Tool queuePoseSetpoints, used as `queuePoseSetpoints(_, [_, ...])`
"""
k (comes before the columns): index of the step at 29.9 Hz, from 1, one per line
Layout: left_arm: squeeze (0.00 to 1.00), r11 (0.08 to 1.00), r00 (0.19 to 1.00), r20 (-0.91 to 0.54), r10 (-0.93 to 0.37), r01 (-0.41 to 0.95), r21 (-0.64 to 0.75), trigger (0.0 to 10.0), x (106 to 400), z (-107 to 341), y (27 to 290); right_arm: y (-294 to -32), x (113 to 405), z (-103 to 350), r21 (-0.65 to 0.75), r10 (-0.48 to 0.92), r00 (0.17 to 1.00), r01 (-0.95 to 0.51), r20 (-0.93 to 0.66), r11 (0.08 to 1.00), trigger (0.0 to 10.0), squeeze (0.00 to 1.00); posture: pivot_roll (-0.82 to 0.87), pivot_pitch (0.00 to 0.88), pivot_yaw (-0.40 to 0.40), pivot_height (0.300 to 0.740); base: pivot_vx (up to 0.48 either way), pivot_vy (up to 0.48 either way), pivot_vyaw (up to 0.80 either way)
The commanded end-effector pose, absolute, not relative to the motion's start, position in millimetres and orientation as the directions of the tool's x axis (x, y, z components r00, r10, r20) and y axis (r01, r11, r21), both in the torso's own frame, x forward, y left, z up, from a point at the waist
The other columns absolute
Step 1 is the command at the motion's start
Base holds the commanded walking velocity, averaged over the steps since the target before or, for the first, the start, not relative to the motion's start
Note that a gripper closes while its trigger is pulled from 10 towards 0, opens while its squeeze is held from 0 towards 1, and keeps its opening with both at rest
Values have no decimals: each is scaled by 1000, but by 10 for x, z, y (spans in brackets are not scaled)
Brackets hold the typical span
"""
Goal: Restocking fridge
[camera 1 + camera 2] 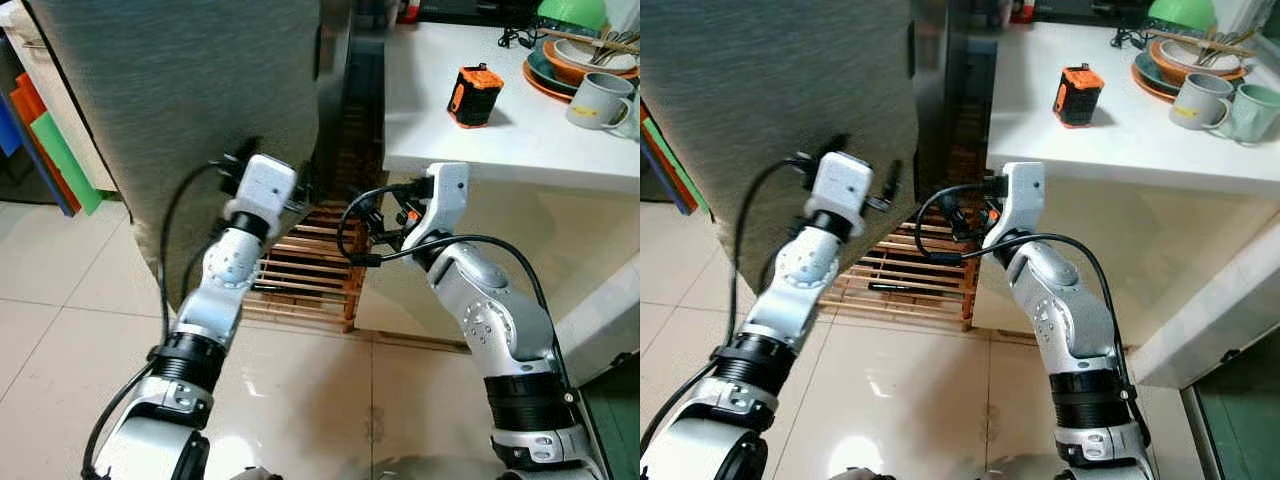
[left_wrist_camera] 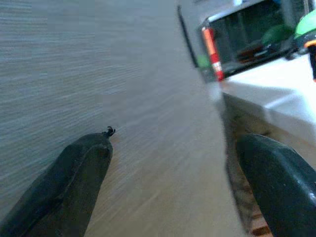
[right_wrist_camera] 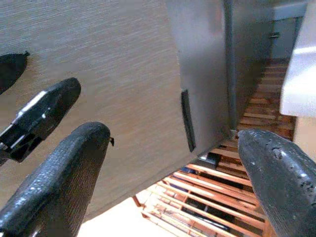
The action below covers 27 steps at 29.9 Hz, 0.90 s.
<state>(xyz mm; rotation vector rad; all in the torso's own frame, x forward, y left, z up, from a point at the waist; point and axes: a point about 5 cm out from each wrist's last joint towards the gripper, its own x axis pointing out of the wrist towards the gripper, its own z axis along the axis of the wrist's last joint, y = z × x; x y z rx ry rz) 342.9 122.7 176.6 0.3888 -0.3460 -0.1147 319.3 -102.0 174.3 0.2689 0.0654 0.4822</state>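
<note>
The fridge door is a large grey textured panel at upper left, standing shut, with a dark recessed handle slot near its right edge. My left gripper is open and close to the lower right part of the door face; one finger lies over the panel, the other over the gap beside it. My right gripper is open too, just right of the left one, pointing at the door's lower right corner with nothing between its fingers. Whether either touches the door is unclear.
A white counter juts out on the right, carrying an orange-black device, mugs and stacked bowls. A wooden slatted rack lies on the floor below the fridge. Coloured boards lean at far left. Pale tile floor in front.
</note>
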Motion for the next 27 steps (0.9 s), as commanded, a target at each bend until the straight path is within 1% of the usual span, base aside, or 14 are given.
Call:
queuePoseSetpoints(1, [0,917,935,332,-123,-20,398,10000,3364,1866,1312,-1053,3157,1735,264,459,889,-444,6,856,10000,0,-161,0,36,740,0,0,0])
queuePoseSetpoints(3, [0,912,940,330,-81,-63,405,10000,3345,1870,1389,-1057,3149,1728,264,458,889,-443,4,857,10000,0,-159,0,35,740,0,0,0])
queuePoseSetpoints(6, [0,869,928,335,165,-297,395,10000,3326,1883,1961,-1058,3119,1698,269,461,887,-443,-6,855,10000,0,-154,0,29,740,0,0,0])
queuePoseSetpoints(8, [0,844,912,326,250,-370,389,10000,3349,1879,2210,-1056,3105,1686,272,464,886,-444,-10,854,10000,0,-148,0,24,740,0,0,0])
queuePoseSetpoints(10, [0,802,879,257,401,-473,365,10000,3415,1826,2600,-1046,3100,1666,274,468,884,-447,-16,852,10000,0,-143,0,17,740,0,0,0])
queuePoseSetpoints(11, [0,802,879,257,401,-473,365,10000,3415,1826,2600,-1046,3100,1666,274,468,884,-447,-16,852,10000,0,-143,0,17,740,0,0,0])
queuePoseSetpoints(12, [0,781,866,224,448,-501,374,10000,3443,1826,2761,-1035,3097,1658,275,474,880,-451,-18,849,10000,0,-143,0,14,740,0,0,0])
queuePoseSetpoints(15, [0,860,915,221,337,-395,323,10000,3504,1859,2536,-1024,3105,1666,265,479,878,-458,-18,849,10000,0,-144,0,16,740,0,0,0])
queuePoseSetpoints(17, [0,914,956,230,182,-250,318,10000,3524,1858,2212,-1033,3109,1676,253,477,879,-459,-14,852,10000,0,-145,0,17,740,0,0,0])
queuePoseSetpoints(18, [0,914,956,230,182,-250,318,10000,3524,1858,2212,-1033,3109,1676,253,477,879,-459,-14,852,10000,0,-145,0,17,740,0,0,0])
queuePoseSetpoints(20, [0,952,976,215,-23,-44,301,10000,3483,1781,1784,-1050,3115,1682,250,461,887,-444,-11,860,10000,0,-145,0,16,740,0,0,0])
queuePoseSetpoints(22, [0,953,958,217,-187,123,278,10000,3372,1711,1441,-1079,3122,1671,228,432,902,-419,-10,879,10000,0,-144,0,14,740,0,0,0])
queuePoseSetpoints(24, [0,951,946,209,-249,199,235,10000,3305,1655,1294,-1106,3121,1647,190,410,912,-401,-11,896,10000,0,-141,0,12,740,0,0,0])
queuePoseSetpoints(27, [0,960,952,196,-236,198,196,10000,3283,1612,1277,-1123,3105,1606,170,396,918,-388,-17,906,10000,0,-136,0,9,740,135,85,0])
